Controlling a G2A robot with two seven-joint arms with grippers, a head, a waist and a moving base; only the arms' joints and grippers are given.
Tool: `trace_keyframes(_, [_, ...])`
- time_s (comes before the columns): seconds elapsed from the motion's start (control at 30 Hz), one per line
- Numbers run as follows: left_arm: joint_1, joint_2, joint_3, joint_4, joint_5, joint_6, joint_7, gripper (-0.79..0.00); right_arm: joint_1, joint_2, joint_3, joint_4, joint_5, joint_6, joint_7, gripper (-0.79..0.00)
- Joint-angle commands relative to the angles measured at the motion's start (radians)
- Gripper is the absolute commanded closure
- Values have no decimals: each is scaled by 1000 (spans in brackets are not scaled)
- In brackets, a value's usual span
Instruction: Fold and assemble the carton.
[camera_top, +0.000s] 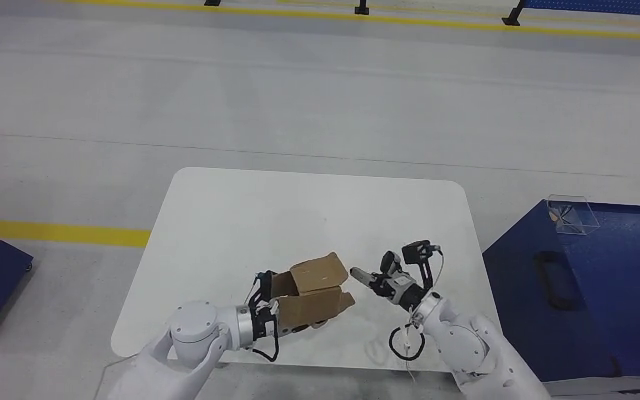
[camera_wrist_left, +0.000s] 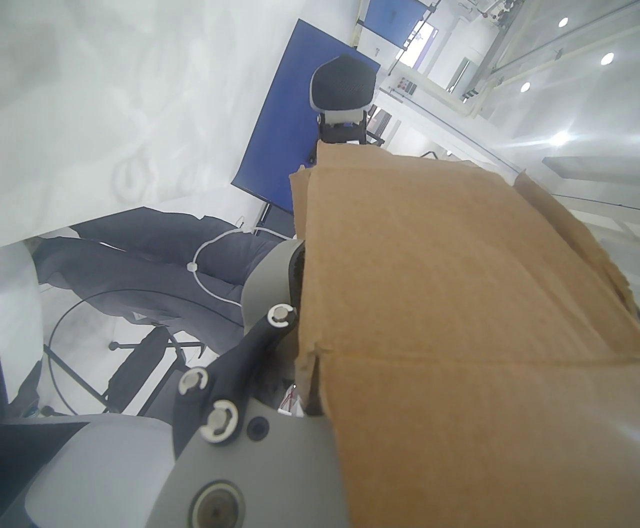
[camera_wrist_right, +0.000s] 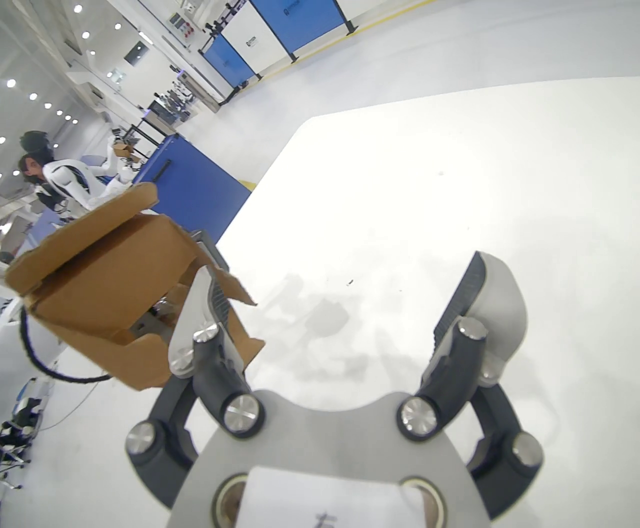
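White table (camera_top: 300, 210) takes up most of the floor in front of me, and all the work is bunched at its near edge. Over that edge, a little left of the middle, sits the brown carton (camera_top: 315, 290). It is half formed, and I judge it to be held up off the surface rather than resting on it.

The carton's long axis runs roughly left to right, with its open mouth and loose flaps turned to the right. The left gripper (camera_top: 270, 298) is clamped on the carton's left end, pinching a wall of cardboard between its fingers.

The right gripper (camera_wrist_right: 340, 270) hovers just to the right of the carton, apart from it, with its jaws spread wide and nothing between them. It points leftward at the open mouth.

That is the relation the next step turns on. The unfolded flaps (camera_wrist_right: 240, 295) lie directly left of the free claw, on the side nearest it, while the left arm is tied up as the holder. So I would expect the right arm to do the folding, and a push along the long axis would press the carton back against the left gripper's hold.

I can make out no print on the cardboard faces. A white sticker (camera_wrist_right: 325, 500) on the right wrist carries a mark that is cut off and unreadable.
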Motion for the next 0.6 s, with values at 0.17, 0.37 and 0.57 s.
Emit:
trace_keyframes(0.17, [-5, 0, 20, -8, 49, -11, -1, 0, 46, -18, -75, 30, -50, 35, 9, -785])
trace_keyframes(0.37, [-19, -5, 9, 24, 11, 9, 49, 0, 37, -24, -96, 3, -44, 36, 34, -785])
trace_keyframes(0.57, [-25, -8, 15, 29, 8, 7, 61, 0, 53, -32, -117, 11, -65, 59, 36, -785])
